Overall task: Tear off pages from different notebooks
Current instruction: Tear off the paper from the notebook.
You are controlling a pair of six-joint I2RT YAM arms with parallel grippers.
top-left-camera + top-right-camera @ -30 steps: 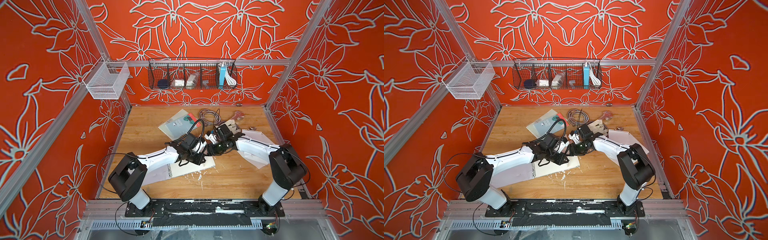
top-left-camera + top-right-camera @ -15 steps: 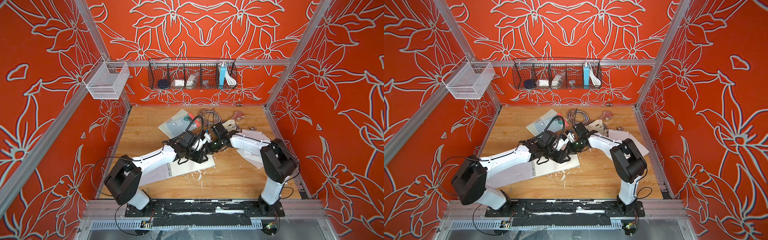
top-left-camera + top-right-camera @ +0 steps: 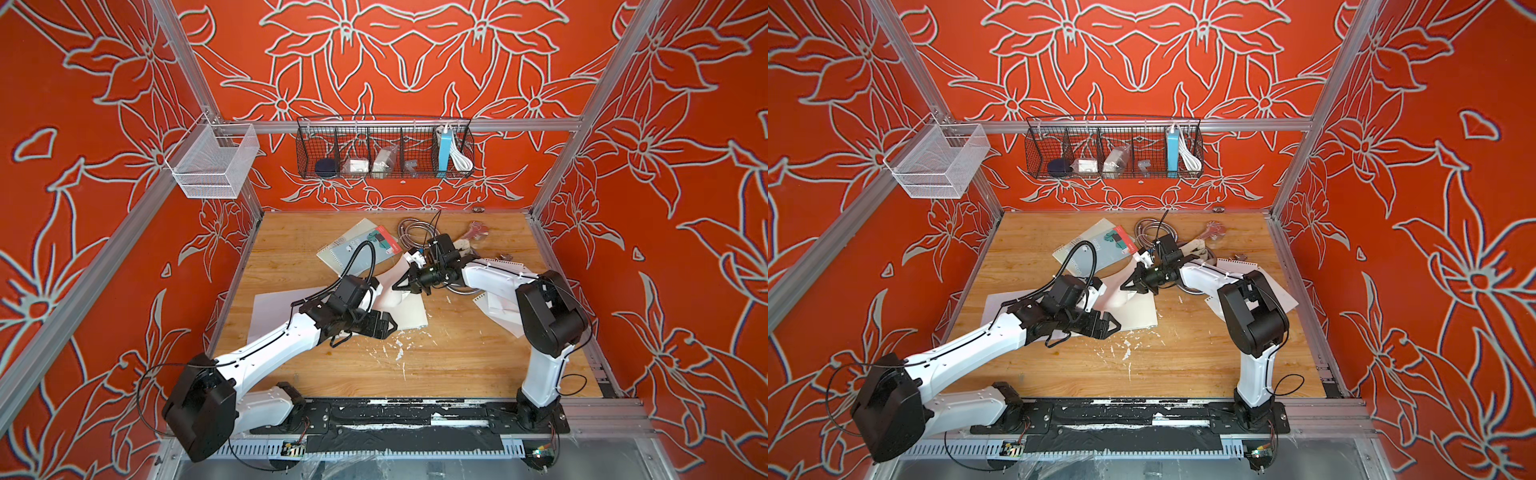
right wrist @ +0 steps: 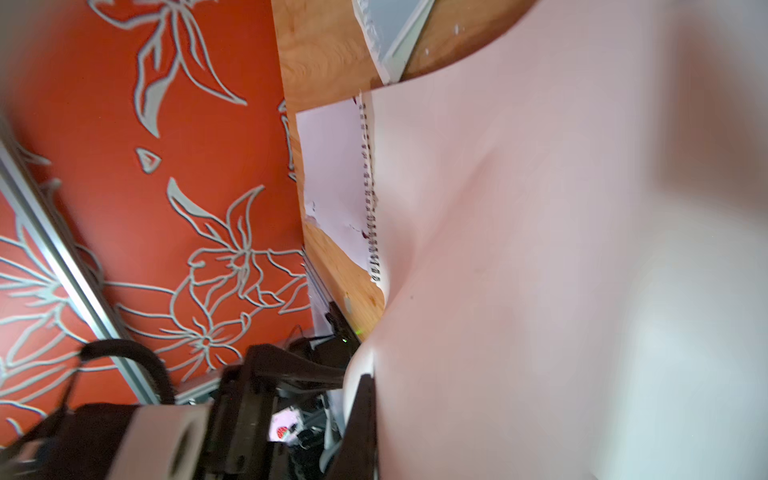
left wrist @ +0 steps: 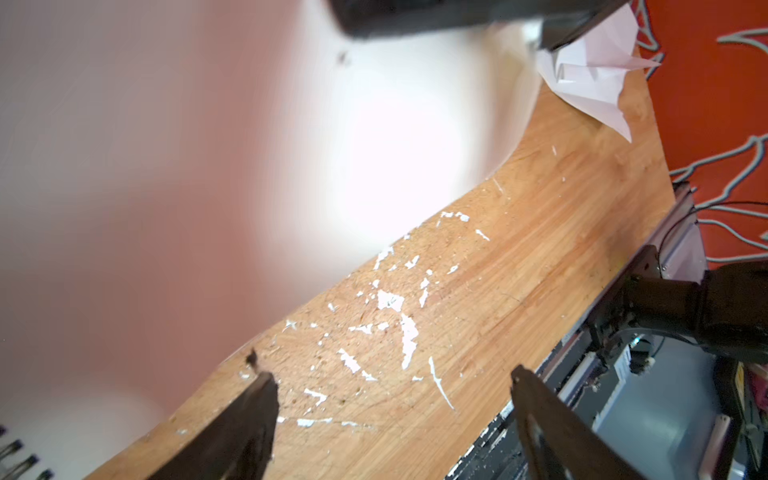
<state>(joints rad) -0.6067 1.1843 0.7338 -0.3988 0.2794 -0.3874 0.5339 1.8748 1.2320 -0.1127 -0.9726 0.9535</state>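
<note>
**Page under work.** The lifted page (image 3: 389, 294) is a plain white sheet raised off the open notebook (image 3: 415, 316) near the middle of the counter (image 3: 457, 370). It bows upward in a smooth curve. In the right wrist view it fills most of the frame as a blurred pale surface, and one edge runs along the spiral coil (image 4: 370, 187). Whether that edge is attached to the coil cannot be determined.

**Right fingers** (image 3: 401, 286): closed on the raised edge of the lifted page, reaching in from the robot's right.

**Left fingers** (image 5: 249, 424): spread apart with only bare counter between them. They grip nothing. In both top views they sit low over the near edge of the open notebook.

**Open notebook.** It lies flat with white sheets on both sides of the left arm. A few coil loops show at the edge of the left wrist view.

**Other task items.**
- Steno notebook (image 3: 353, 247): pale blue cover with a red strip, closed, lying flat toward the back of the counter.
- Loose pages (image 3: 500, 308): white, creased, one with a ragged punched-hole edge, lying under the right arm.

**Debris.** Paper scraps (image 3: 399, 353) are scattered on the counter just in front of the open notebook.
</note>
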